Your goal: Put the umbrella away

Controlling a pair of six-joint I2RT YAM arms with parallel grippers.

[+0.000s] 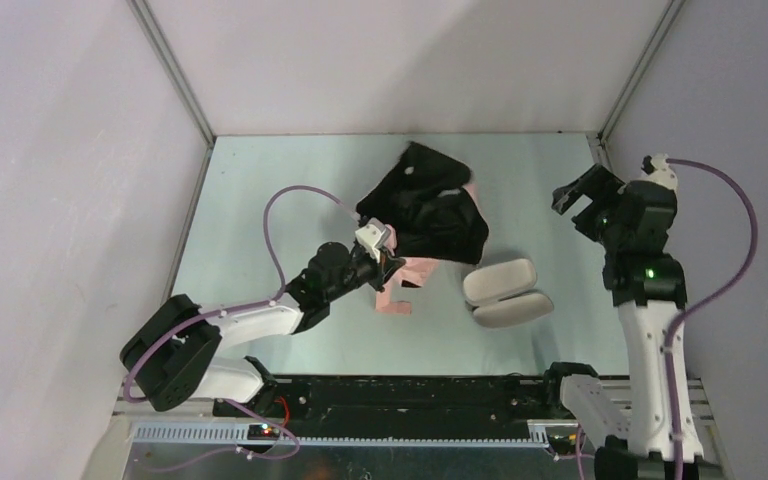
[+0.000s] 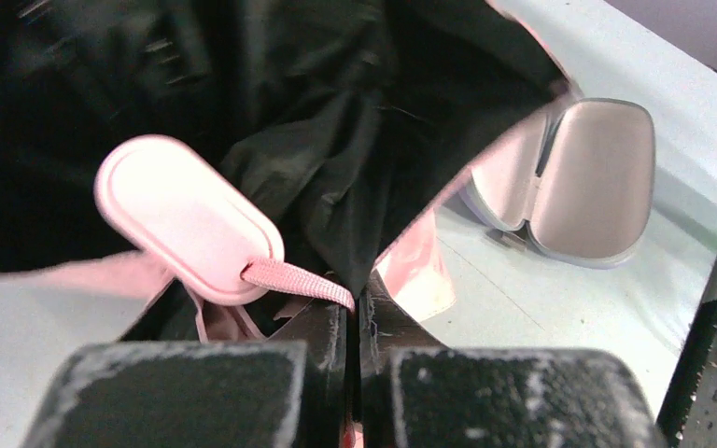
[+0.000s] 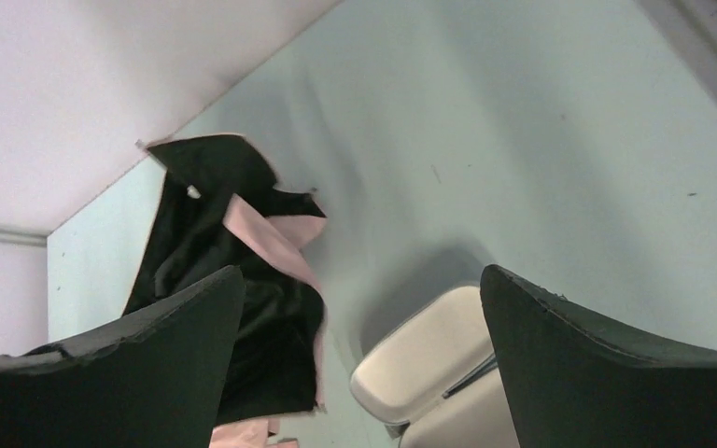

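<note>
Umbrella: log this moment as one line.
umbrella: crumpled | left end effector: shut on umbrella | right end effector: open | case: open

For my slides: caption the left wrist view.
Left gripper shut on the umbrella by its strap, open grey case beyond.

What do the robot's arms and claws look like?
The left arm and right arm have white tube parts joined by chunky black joints. A purple cable loops along each, and a tiny green light glows on the right one. The left claw and right claw are black with two flat fingers each.
</note>
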